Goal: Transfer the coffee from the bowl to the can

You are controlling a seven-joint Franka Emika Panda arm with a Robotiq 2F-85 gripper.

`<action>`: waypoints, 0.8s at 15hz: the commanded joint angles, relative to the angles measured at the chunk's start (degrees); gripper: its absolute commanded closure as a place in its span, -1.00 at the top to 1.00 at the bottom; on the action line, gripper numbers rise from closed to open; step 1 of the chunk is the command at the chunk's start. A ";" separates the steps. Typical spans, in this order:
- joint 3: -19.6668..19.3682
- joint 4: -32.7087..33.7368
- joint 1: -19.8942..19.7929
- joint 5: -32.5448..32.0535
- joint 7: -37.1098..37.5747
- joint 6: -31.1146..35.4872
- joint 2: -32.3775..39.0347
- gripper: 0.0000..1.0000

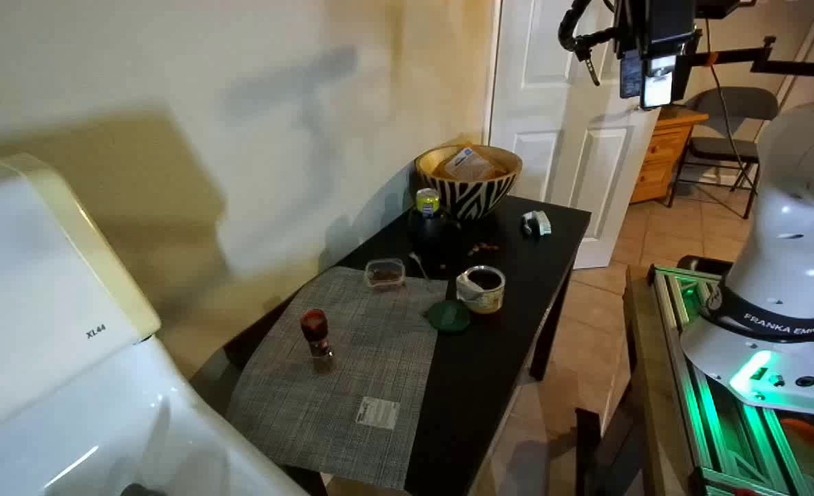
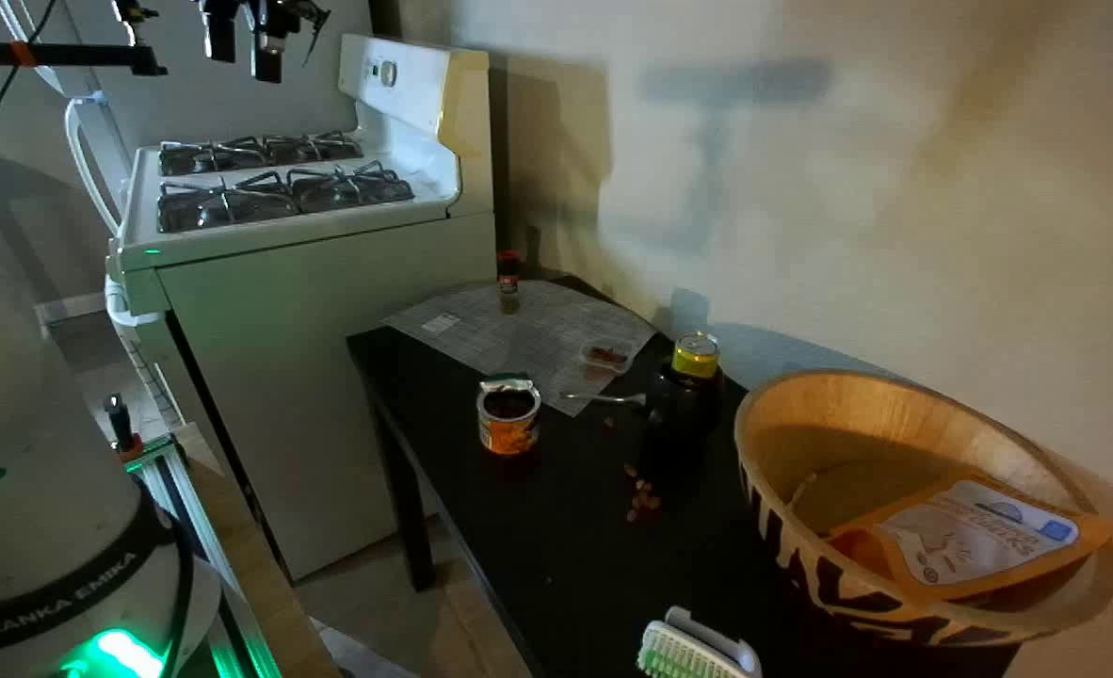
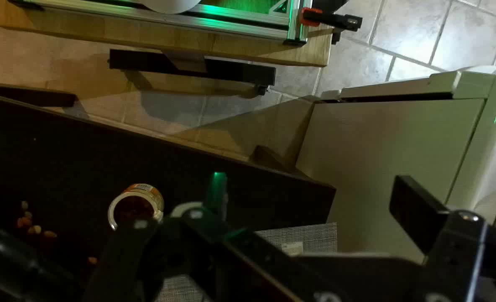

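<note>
One black table (image 2: 575, 537) stands beside a white stove (image 2: 330, 348).

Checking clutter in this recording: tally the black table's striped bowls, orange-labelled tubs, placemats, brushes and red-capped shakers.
Striped bowl: 1
Orange-labelled tub: 1
Placemat: 1
Brush: 1
Red-capped shaker: 1
Total: 5
</note>
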 commanded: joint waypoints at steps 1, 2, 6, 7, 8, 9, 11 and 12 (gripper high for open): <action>0.71 0.18 -1.10 0.36 -0.53 -0.27 -0.04 1.00; 0.71 0.18 -1.10 0.36 -0.53 -0.27 -0.04 1.00; 0.71 0.18 -1.10 0.36 -0.53 -0.27 -0.04 1.00; 0.71 0.18 -1.10 0.36 -0.53 -0.27 -0.04 1.00; 0.09 -0.53 -2.92 -0.68 0.70 1.91 0.70 1.00; -1.14 -1.41 -4.39 -0.84 0.78 5.34 1.62 1.00; -2.88 -2.41 -7.60 -1.96 1.39 11.87 4.31 1.00; -3.55 -2.73 -9.36 -2.96 1.96 15.40 5.83 1.00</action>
